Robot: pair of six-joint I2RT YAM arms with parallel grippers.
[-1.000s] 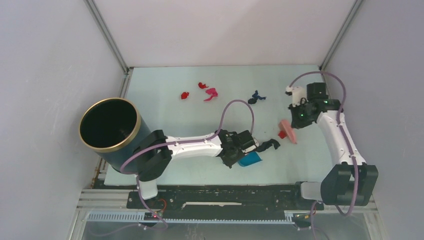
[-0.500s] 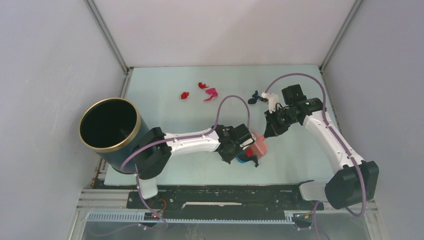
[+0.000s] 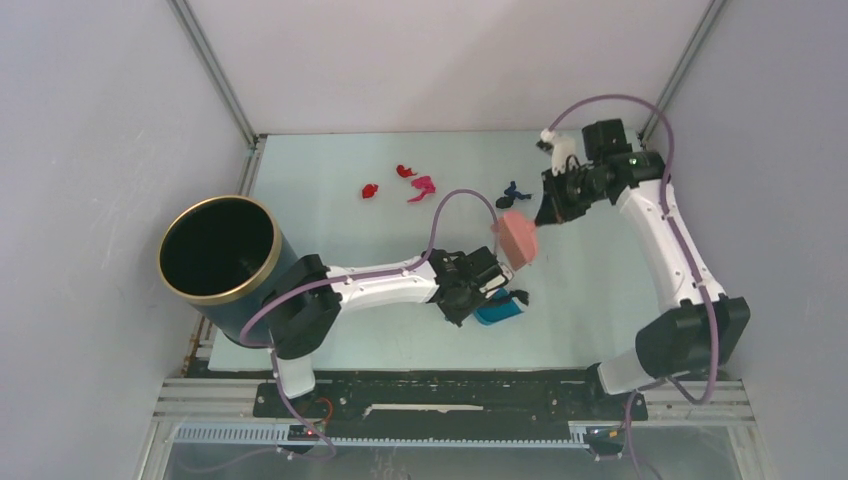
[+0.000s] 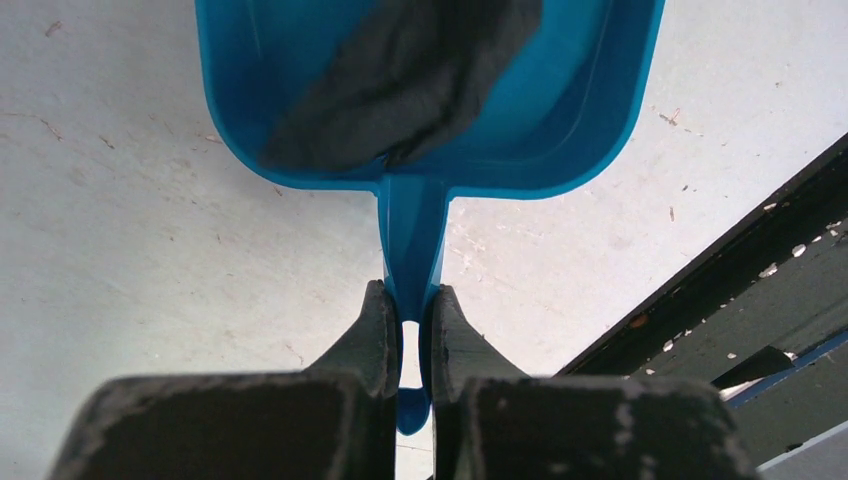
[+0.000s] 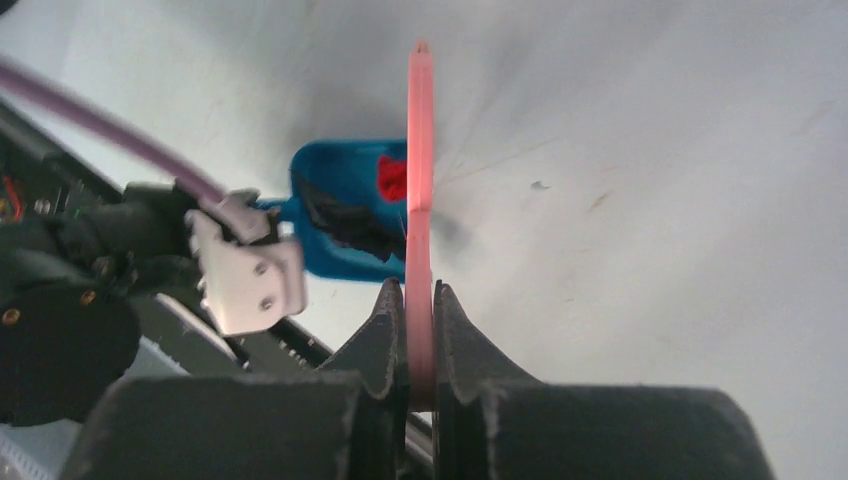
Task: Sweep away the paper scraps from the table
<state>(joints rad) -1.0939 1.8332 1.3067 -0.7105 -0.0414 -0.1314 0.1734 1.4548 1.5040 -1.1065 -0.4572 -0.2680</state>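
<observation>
Left pincer (image 4: 410, 318): closed tight on the thin handle of the blue dustpan (image 4: 412, 225), one finger on each side of the stem.
Dustpan: straight ahead of the left pincer, lying on the pale green worktop (image 3: 330, 235), mouth turned away from the pincer.
Black scrap (image 4: 400, 80): inside the dustpan, just ahead of the left pincer, crumpled against the pan's back wall.
Red scrap (image 5: 392, 178): also inside the dustpan, beside the black one, half hidden behind the brush in the right wrist view.
Right pincer (image 5: 420, 318): closed on the pink brush (image 3: 518, 240), clamping its flat handle, seen edge-on from the wrist.
Brush: stretched out ahead of the right pincer toward the left pincer, its head near the dustpan on the far side; whether it touches the worktop, cannot tell.
Red bits (image 3: 369, 190): two small ones on the bare worktop, well beyond the left pincer, toward the back wall.
Magenta bit (image 3: 422, 187): just beside the red bits, likewise well beyond the left pincer.
Dark blue bit (image 3: 513, 189): near the right pincer, on its side toward the other arm, with a small black piece touching it.
Bin (image 3: 215, 300): black, gold-rimmed, standing well behind the left pincer beside that arm's base.
</observation>
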